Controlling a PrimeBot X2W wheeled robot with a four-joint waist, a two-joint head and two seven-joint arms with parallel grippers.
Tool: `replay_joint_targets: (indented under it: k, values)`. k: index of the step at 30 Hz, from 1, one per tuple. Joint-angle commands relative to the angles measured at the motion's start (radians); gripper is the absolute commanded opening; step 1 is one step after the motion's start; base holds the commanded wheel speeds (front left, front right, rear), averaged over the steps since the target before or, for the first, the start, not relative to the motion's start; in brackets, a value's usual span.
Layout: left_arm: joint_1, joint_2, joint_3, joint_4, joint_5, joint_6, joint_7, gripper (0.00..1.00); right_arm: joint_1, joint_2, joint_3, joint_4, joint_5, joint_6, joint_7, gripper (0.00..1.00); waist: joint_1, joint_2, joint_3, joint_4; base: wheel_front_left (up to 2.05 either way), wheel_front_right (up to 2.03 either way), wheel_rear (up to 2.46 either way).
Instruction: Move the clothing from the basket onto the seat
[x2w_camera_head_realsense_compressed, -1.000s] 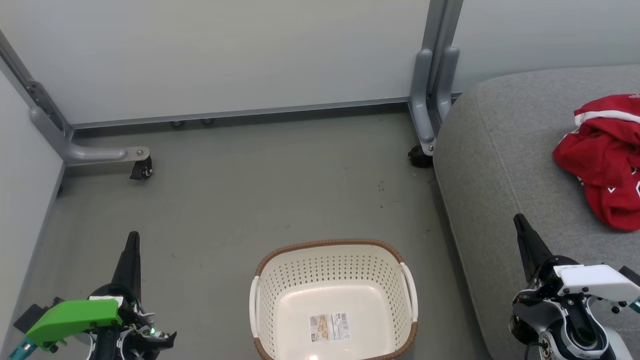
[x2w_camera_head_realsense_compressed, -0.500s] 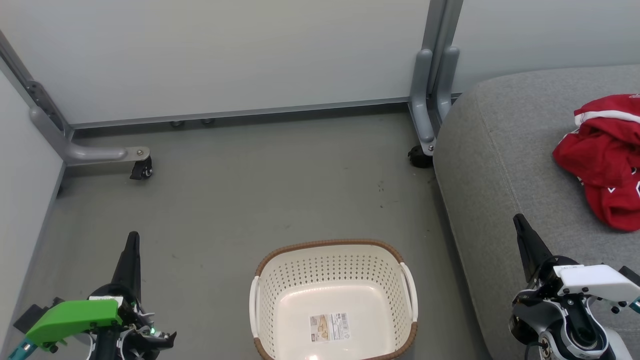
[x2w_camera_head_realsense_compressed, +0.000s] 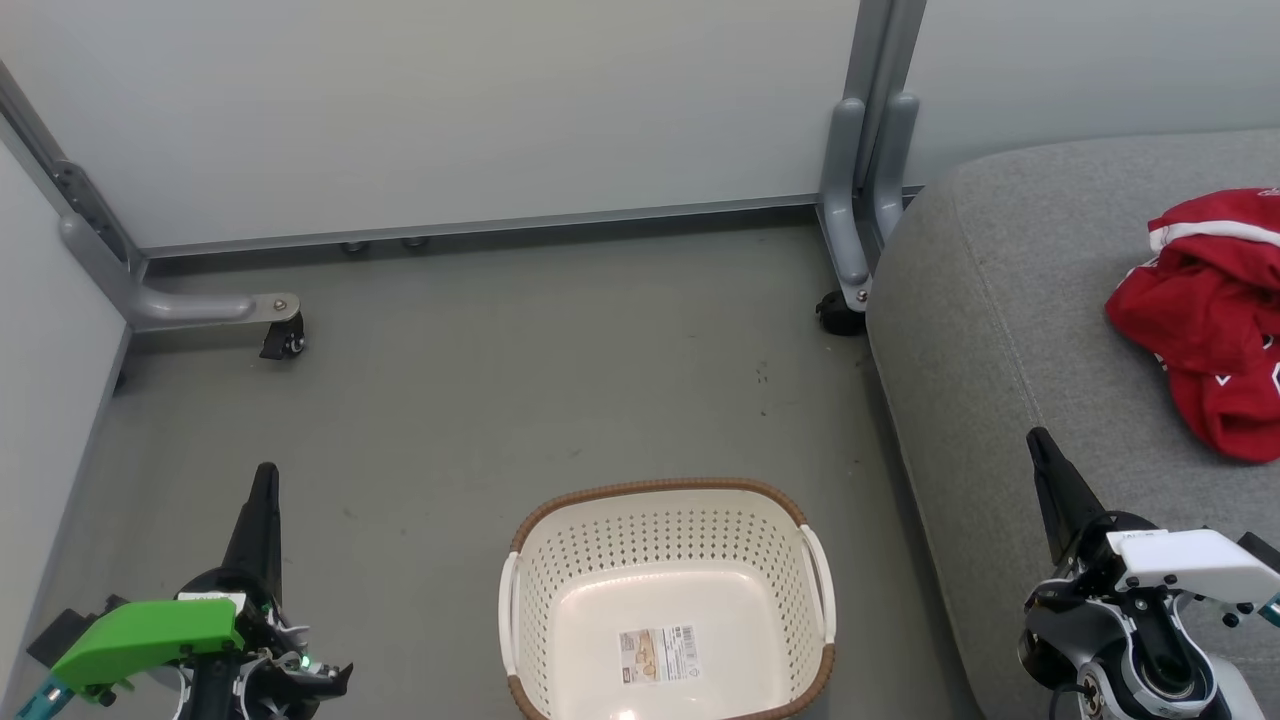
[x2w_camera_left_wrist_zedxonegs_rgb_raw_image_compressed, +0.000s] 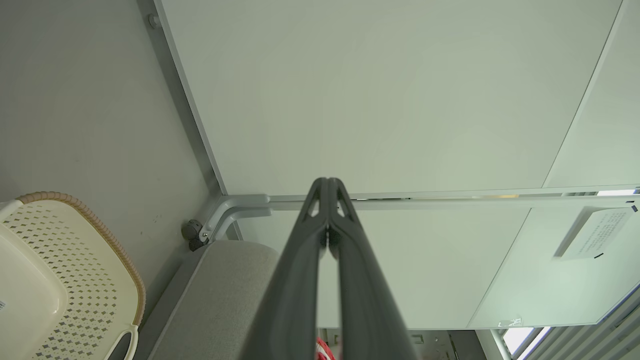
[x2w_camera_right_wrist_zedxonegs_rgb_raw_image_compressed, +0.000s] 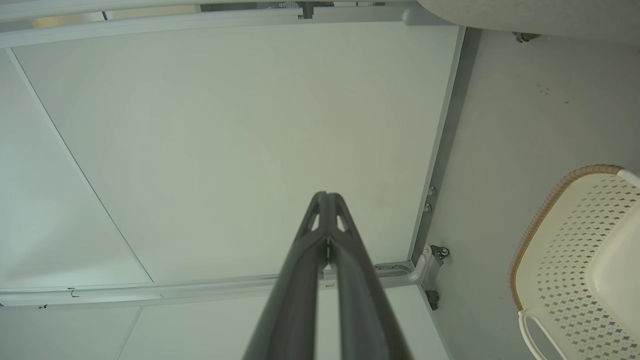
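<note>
On the rounded grey fabric seat (x2w_camera_head_realsense_compressed: 1010, 330), crumpled red clothing (x2w_camera_head_realsense_compressed: 1215, 330).

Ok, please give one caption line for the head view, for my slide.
Empty basket on floor, red clothing on the grey seat, left gripper and right gripper shut.

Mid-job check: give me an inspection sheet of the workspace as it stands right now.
Surface: grey floor, a few dark specks.
Job's things: basket upright on the floor, no clothing inside, label sticker on its bottom; red clothing bunched on the grey seat.
Clutter: nothing seen.
Grippers: left gripper shut, holding nothing; right gripper shut, holding nothing.
Cables: nothing seen.
Surroundings: pale partition panels on castered metal feet.
</note>
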Motion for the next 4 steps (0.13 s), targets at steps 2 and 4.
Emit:
replay_joint_targets:
  k: [2,4]
  values:
    - [-0.019,0.002,0.006,0.002,0.01,-0.006,0.005,0.0,-0.007,-0.002,-0.002,0.002,-0.005,0.0,0.005,0.0,0.0,0.0,0.0,0.0,0.0,0.0,0.0]
    - [-0.019,0.002,0.006,0.002,0.01,-0.006,0.005,0.0,-0.007,-0.002,-0.003,0.002,-0.005,0.0,0.005,0.0,0.0,0.0,0.0,0.0,0.0,0.0,0.0]
